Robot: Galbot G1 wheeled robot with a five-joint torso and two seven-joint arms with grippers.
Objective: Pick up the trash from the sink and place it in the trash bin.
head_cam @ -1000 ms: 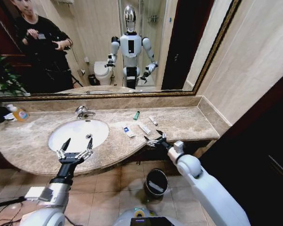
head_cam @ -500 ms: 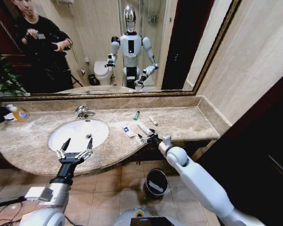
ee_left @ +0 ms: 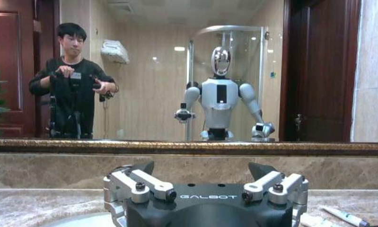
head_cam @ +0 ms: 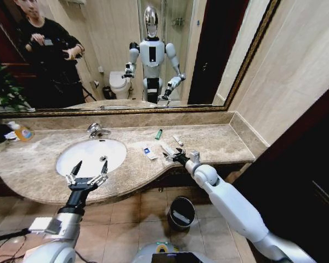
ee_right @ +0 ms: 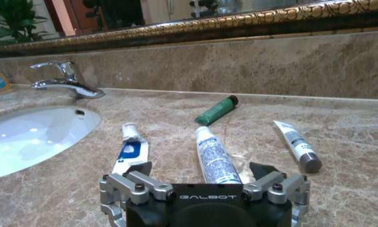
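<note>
My right gripper (ee_right: 201, 176) open wide over white tube (ee_right: 215, 158) on counter beside sink (head_cam: 91, 155). I centre it between fingers, descend, then close. Left gripper (head_cam: 88, 171) open, idle over basin.

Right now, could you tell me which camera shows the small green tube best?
The right wrist view: the green tube lies large and unblocked on the marble. The head view shows it tiny near the mirror.
</note>
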